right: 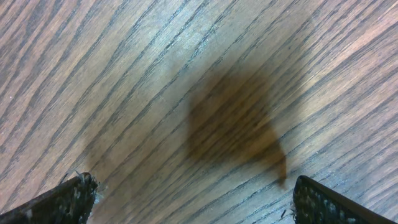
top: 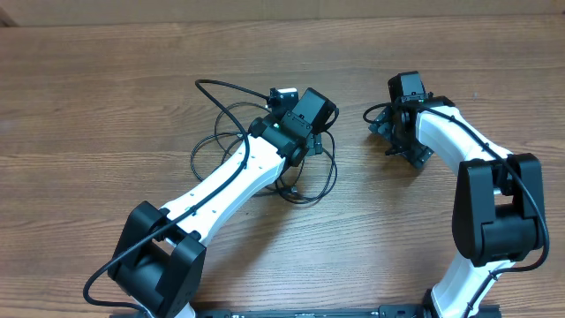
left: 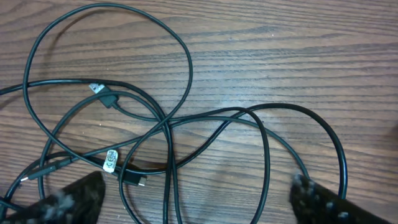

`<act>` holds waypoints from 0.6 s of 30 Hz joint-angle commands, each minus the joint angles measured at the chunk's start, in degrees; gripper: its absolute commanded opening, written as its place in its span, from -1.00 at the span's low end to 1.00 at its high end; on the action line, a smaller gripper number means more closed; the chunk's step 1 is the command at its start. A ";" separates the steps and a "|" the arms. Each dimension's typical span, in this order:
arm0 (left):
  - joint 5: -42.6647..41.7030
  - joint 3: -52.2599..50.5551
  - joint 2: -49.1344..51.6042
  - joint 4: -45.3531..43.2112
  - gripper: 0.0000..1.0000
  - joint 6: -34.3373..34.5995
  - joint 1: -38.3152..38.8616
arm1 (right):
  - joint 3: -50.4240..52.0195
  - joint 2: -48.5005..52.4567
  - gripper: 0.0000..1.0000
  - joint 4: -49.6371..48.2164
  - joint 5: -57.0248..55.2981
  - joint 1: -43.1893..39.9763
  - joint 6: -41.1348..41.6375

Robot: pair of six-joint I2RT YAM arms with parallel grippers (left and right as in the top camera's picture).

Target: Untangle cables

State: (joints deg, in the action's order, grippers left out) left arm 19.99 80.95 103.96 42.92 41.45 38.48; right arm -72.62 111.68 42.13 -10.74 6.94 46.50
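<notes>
The cables (left: 168, 124) are thin black cords lying in overlapping loops on the wooden table, with a small plug (left: 107, 97) at the upper left and another plug (left: 140, 181) beside a white label (left: 111, 160). My left gripper (left: 199, 200) hangs open over the tangle, with several strands running between its fingertips (left: 79, 198) and none of them pinched. From overhead, the cables (top: 221, 84) spread around and under the left gripper (top: 305, 132). My right gripper (top: 395, 140) stands open to the right of the tangle, and the right gripper (right: 196, 198) has only bare wood beneath it.
The wooden table (top: 106, 97) stretches wide on every side. The left arm (top: 221, 185) reaches in diagonally from the front left. From the front right rises the right arm (top: 477, 168). A dark shadow (right: 236, 124) falls on the wood below the right gripper.
</notes>
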 commanded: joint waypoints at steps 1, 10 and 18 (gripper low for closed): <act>1.44 0.44 0.63 0.63 1.00 -0.35 -0.31 | 0.26 -0.61 1.00 -0.11 -0.42 -0.04 0.17; 1.42 0.44 0.66 0.72 0.15 -3.37 -0.33 | 0.26 -0.61 1.00 -0.11 -0.42 -0.04 0.17; 2.95 0.44 0.66 0.52 -0.91 -4.02 -0.63 | 0.26 -0.61 1.00 -0.11 -0.42 -0.04 0.17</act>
State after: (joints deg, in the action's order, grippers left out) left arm 22.37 80.95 103.96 43.62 38.37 38.48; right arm -72.62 111.68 42.13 -10.74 6.94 46.50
